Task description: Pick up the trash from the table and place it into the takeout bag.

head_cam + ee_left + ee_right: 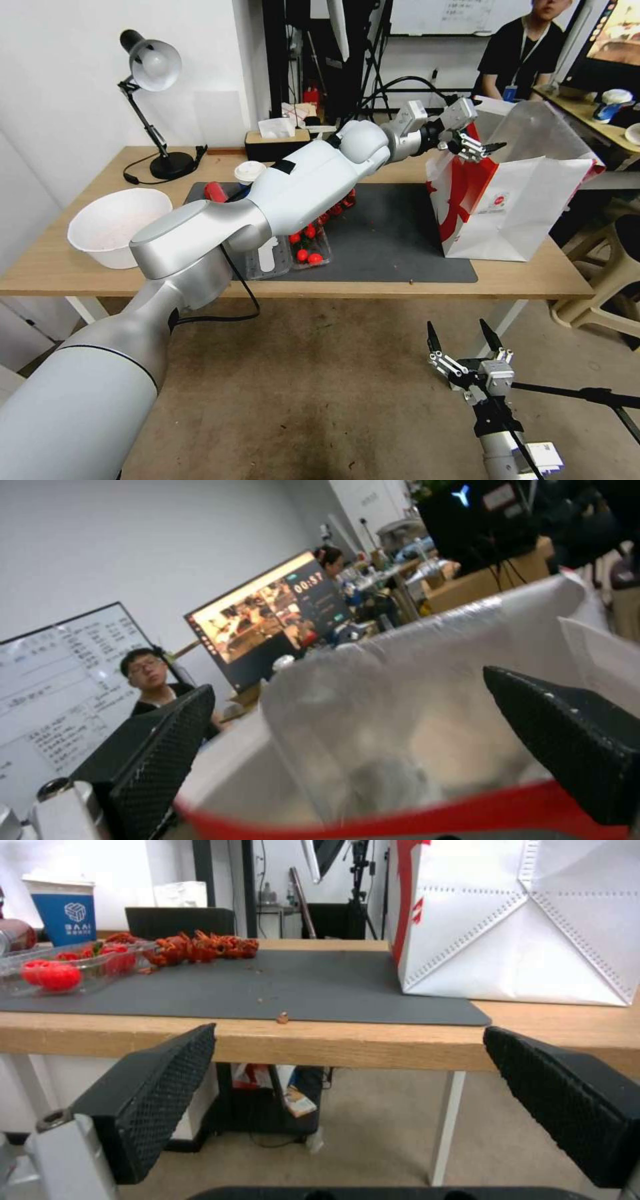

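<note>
The left gripper [481, 148] is wide open with nothing in it, right above the open top of the takeout bag [527, 213]. The bag stands on the table [513, 277], on the mat's end. The right gripper [465, 337] is open just in front of the table's front edge.

We're in an office-style robotics lab. Light-wood desk [80, 267] on white legs against a plain white wall, desk lamp [152, 67] on it. Behind: written-on whiteboard [53, 680], big monitor [267, 615] showing video with a timer, tripods and cabling [373, 80], more cluttered desks, worn concrete floor [333, 387].
</note>
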### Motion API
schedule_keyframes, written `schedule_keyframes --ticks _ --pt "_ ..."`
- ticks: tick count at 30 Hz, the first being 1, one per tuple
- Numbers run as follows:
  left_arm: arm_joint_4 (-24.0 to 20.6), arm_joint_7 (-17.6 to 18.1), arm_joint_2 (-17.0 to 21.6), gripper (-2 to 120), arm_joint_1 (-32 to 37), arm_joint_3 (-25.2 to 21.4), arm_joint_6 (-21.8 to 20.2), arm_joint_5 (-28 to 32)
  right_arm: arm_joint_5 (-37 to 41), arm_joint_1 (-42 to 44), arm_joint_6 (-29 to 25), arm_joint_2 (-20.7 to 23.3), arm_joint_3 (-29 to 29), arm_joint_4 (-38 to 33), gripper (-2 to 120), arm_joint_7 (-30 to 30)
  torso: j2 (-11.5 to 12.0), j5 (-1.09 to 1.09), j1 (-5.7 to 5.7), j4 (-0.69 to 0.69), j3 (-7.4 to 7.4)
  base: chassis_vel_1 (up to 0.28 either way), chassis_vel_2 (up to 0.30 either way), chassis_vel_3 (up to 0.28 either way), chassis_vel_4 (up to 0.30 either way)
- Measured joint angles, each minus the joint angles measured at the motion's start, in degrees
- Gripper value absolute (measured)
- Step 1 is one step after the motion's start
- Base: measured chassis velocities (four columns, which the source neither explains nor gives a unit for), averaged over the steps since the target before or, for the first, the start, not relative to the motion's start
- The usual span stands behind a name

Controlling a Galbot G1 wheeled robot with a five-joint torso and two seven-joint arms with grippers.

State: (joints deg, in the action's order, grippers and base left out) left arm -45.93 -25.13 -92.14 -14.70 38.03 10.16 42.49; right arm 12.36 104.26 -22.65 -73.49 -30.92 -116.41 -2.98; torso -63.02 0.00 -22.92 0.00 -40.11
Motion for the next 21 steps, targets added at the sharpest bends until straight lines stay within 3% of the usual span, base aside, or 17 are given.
schedule_keyframes --ticks 5,7,8,10,11,12,14,15,17,19,20,21 --pt "-0.9 4.8 0.0 100 0.0 -1.5 -1.2 3.2 0.0 -0.1 0.0 0.2 0.0 0.0 100 0.0 0.0 0.00 0.00 0.00 0.00 0.000 0.000 0.000 0.000" --pt "-3.8 14.6 0.0 100 1.1 -2.0 -3.7 5.5 0.1 -0.2 0.1 0.4 0.0 0.0 100 0.0 0.0 0.00 0.00 0.01 0.00 0.000 0.000 0.000 0.000" --pt "-3.8 14.6 0.0 100 1.1 -2.0 -3.7 5.5 0.1 -0.2 0.1 0.4 0.0 0.0 100 0.0 0.0 0.00 0.00 0.01 0.00 0.000 0.000 0.000 0.000" --pt "-7.6 22.9 0.0 100 2.5 -1.5 -6.1 7.8 0.2 -0.3 0.2 0.6 0.0 0.1 100 0.0 0.0 0.00 0.00 0.01 0.00 0.000 0.000 0.000 0.000" --pt "-8.7 25.4 0.0 100 3.0 -1.2 -6.5 8.5 0.3 -0.4 0.2 0.7 0.0 0.1 100 0.0 0.0 0.00 0.00 -0.01 0.00 0.000 0.000 0.000 0.000" --pt "-8.7 25.4 0.0 100 3.0 -1.2 -6.5 8.5 0.3 -0.4 0.2 0.7 0.0 0.1 100 0.0 0.0 0.00 0.00 -0.01 0.00 0.000 0.000 0.000 0.000" --pt "-11.3 30.8 0.0 100 4.4 -0.9 -6.8 10.6 0.5 -0.5 0.3 1.0 0.0 0.2 100 0.0 0.0 0.00 0.00 -0.01 0.00 0.000 0.000 0.000 0.000" --pt "-11.3 30.8 0.0 100 4.4 -0.9 -6.8 10.6 0.5 -0.5 0.3 1.0 0.0 0.2 100 0.0 0.0 0.00 0.00 -0.01 0.00 0.000 0.000 0.000 0.000" --pt "-13.0 34.2 0.0 100 5.4 -0.8 -6.9 11.2 0.7 -0.6 0.4 1.2 0.0 0.2 100 0.0 0.0 0.00 0.00 -0.02 0.00 0.000 0.000 0.000 0.000" --pt "-18.7 41.0 0.5 100 8.2 -1.0 -6.6 10.3 0.9 -0.9 0.6 1.5 0.1 0.2 100 0.0 0.0 0.01 0.00 -0.03 0.00 0.000 0.000 0.000 0.000" --pt "-18.7 41.0 0.5 100 8.2 -1.0 -6.6 10.3 0.9 -0.9 0.6 1.5 0.1 0.2 100 0.0 0.0 0.01 0.00 -0.03 0.00 0.000 0.000 0.000 0.000" --pt "-21.3 43.5 1.8 100 9.3 -1.0 -6.7 9.3 0.9 -1.0 0.6 1.5 0.1 0.3 100 0.0 0.0 0.00 0.00 -0.05 0.01 0.000 0.000 0.000 0.000"
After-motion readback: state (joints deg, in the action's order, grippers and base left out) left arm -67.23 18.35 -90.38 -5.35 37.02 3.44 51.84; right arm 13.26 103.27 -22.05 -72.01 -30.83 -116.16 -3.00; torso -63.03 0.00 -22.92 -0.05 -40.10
